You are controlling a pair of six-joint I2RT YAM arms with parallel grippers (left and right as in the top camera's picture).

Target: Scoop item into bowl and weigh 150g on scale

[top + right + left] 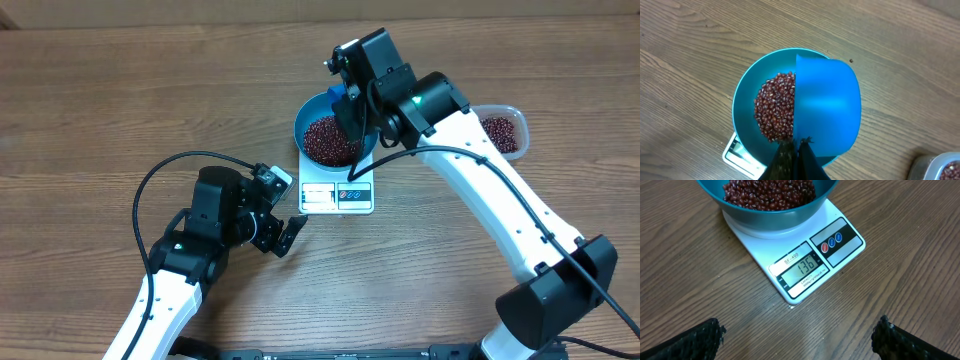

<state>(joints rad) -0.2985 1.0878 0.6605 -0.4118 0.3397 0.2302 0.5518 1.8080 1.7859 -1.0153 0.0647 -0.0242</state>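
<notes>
Beans [776, 112], small and dark red-brown, lie heaped in the blue bowl [742, 95], and that bowl sits on the white scale [757, 250] near the middle of the table [120, 90]. From my left wrist feed I read 136 on the display [806, 266], with the row of round buttons [831, 242] just beside it on the scale's front edge. The bowl is wider than the scale and overhangs it at the sides.

My right gripper [796, 146] hangs over the bowl with its fingers pressed together on the blue scoop [827, 105]. In the right wrist feed the scoop's smooth blue side faces the camera and covers the right half of the bowl, so I see beans only on the left half. I cannot tell from any feed whether there are beans in the scoop itself.

My left gripper [797, 342] is off the scale, on its front-left side, and points at the display. Its fingers stand wide apart with nothing between them but bare wood.

A clear plastic tub [505, 130] with more of the beans in it sits on the table to the right of the bowl, partly behind my right arm in the overhead view. Only one corner of it shows in the right wrist feed.
</notes>
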